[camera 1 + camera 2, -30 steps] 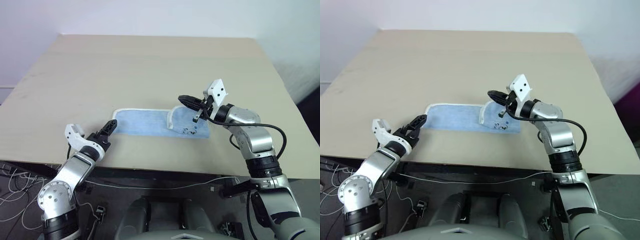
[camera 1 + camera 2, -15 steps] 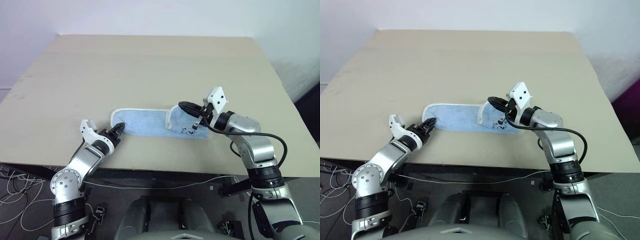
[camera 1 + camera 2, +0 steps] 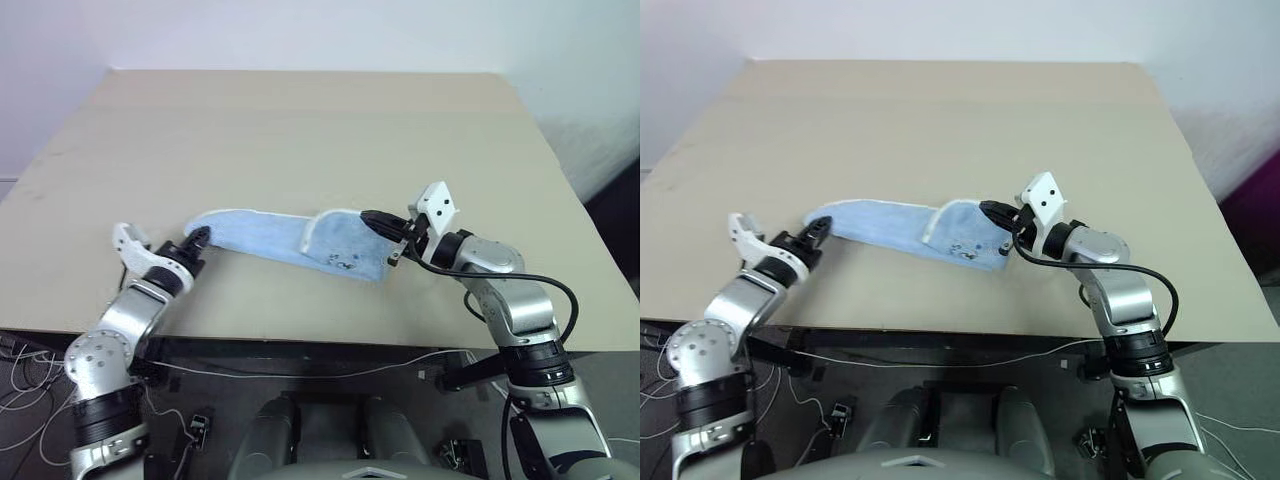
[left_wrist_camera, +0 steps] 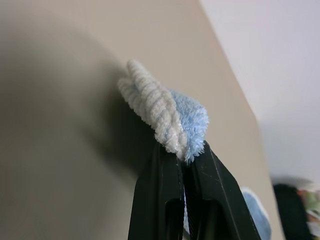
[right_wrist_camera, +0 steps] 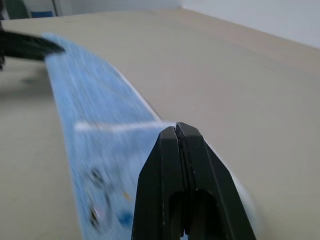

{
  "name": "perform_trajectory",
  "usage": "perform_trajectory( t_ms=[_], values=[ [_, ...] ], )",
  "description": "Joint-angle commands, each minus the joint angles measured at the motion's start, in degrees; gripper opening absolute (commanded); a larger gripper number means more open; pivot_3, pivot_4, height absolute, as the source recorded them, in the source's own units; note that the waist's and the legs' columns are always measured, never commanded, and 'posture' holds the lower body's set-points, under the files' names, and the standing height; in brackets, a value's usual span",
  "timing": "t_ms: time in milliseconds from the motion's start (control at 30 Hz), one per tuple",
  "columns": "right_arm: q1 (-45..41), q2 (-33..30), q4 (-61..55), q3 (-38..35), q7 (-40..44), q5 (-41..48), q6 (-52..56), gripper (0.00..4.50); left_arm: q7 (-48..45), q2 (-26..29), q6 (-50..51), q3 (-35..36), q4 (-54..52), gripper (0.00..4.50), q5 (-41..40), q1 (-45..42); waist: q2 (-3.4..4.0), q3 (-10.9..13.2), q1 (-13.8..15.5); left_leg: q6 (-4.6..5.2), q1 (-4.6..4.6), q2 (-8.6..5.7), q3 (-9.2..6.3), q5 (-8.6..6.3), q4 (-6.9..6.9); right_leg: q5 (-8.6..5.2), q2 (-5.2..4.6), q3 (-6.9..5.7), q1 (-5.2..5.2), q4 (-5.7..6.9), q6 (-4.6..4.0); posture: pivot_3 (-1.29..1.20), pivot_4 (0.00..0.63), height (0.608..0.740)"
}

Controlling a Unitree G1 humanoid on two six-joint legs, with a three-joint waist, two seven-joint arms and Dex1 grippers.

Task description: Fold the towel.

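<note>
Only the left hand pinches a towel (image 3: 262, 235) end.

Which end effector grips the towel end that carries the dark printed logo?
Neither; the right end effector is shut and empty, over the light blue terry-cloth towel; the logo lies beside it. The left end effector pinches the plain end.

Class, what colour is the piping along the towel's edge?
White, on the light blue towel; the left wrist view shows it best.

text: none readable | towel (image 3: 290, 236) print: dark, perhaps a logo, illegible
</note>
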Motion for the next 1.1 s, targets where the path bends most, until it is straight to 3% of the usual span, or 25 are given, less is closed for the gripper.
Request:
perform_trajectory(
  t_ms=[33, 233, 467, 667, 867, 1100],
  values=[
    [0.3, -1.0, -3.0, -2.3, -0.8, 0.7, -0.3, 0.0, -6.0, 3.7, -0.9, 1.4, -1.4, 0.06, 2.7, -0.6, -0.01, 0.0, -0.1, 0.0, -0.01, 0.0, -0.01, 0.0, 0.0, 0.0, 0.0, -0.01, 0.0, -0.01, 0.0, 0.0, 0.15, 0.74],
    [0.8, -1.5, -2.6, -3.1, -1.5, 0.6, -0.4, 0.0, -16.5, 8.1, -0.1, -5.1, -7.2, 0.06, 8.6, -2.6, 0.0, 0.0, -0.2, 0.0, -0.03, 0.0, -0.01, 0.0, -0.03, 0.0, -0.02, 0.0, -0.02, -0.03, 0.0, 0.0, 0.15, 0.74],
    [1.0, -1.4, -2.2, -3.4, -2.8, 0.2, -0.6, 0.0, -32.5, 12.2, 1.3, -24.1, -14.8, 0.06, 20.9, -8.9, 0.02, 0.0, -0.4, 0.0, -0.04, -0.01, 0.02, 0.0, -0.1, 0.0, -0.03, 0.01, -0.01, -0.11, 0.0, 0.0, 0.15, 0.74],
    [1.4, -1.8, -1.5, -4.5, -4.9, -0.8, -1.4, 0.0, -41.8, 12.8, 1.1, -40.0, -14.7, 0.06, 33.7, -16.1, 0.05, 0.1, -0.4, 0.0, -0.04, 0.0, 0.04, 0.0, -0.14, 0.0, 0.0, 0.04, -0.03, -0.13, 0.0, 0.0, 0.15, 0.74],
    [2.4, -2.3, -2.4, -5.7, -6.0, -0.8, -1.3, 0.0, -44.5, 9.2, 1.5, -45.8, -9.5, 0.06, 41.5, -20.6, 0.04, 0.1, -0.4, 0.02, -0.05, 0.0, 0.03, 0.0, -0.12, 0.0, 0.01, 0.04, -0.02, -0.13, 0.0, 0.0, 0.15, 0.74],
    [3.7, -2.5, -3.5, -6.3, -6.8, -0.8, -1.3, 0.0, -42.3, 5.0, 0.7, -46.1, -3.5, 0.06, 49.6, -22.0, 0.03, 0.1, -0.4, 0.02, -0.05, 0.01, 0.03, 0.0, -0.11, 0.0, 0.02, 0.03, -0.03, -0.13, 0.01, 0.0, 0.15, 0.74]
  ],
)
